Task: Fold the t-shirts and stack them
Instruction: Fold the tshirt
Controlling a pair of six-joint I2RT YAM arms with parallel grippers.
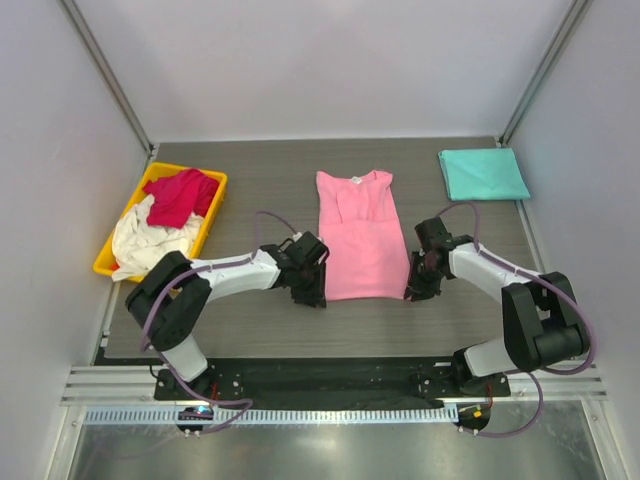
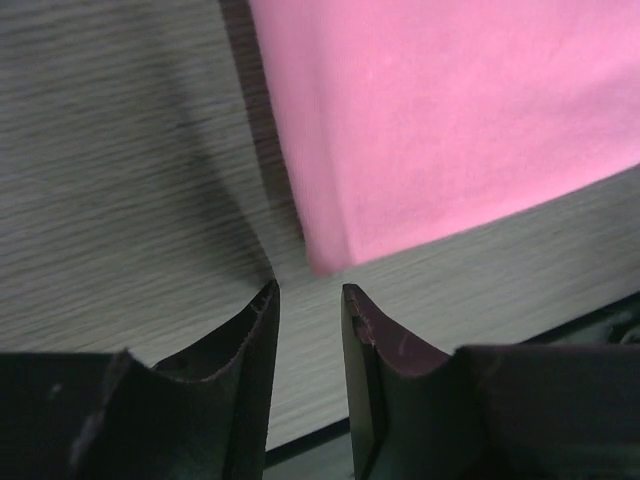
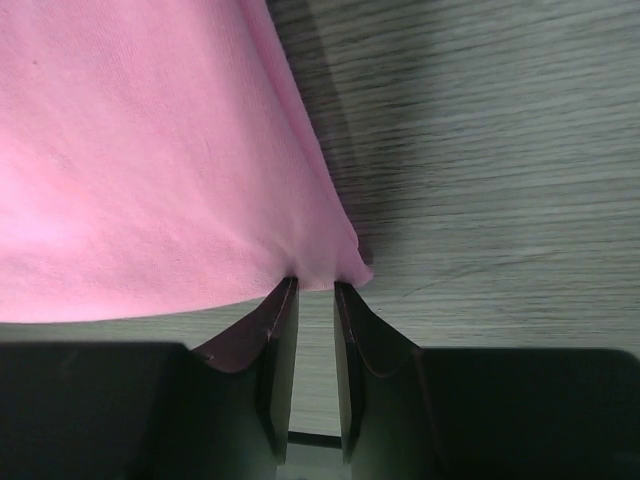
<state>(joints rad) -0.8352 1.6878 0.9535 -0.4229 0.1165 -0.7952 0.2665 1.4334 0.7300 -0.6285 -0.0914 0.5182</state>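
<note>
Pink t-shirt (image 1: 360, 245), soft cloth, narrow rectangle

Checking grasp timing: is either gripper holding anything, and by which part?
Nothing held: left gripper open short of the pink shirt's corner; right gripper open at its other near corner.

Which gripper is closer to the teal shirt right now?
Right. The right gripper is at the near right corner of the pink shirt, with the teal shirt farther back on its right. The left gripper is at the pink shirt's near left corner.
</note>
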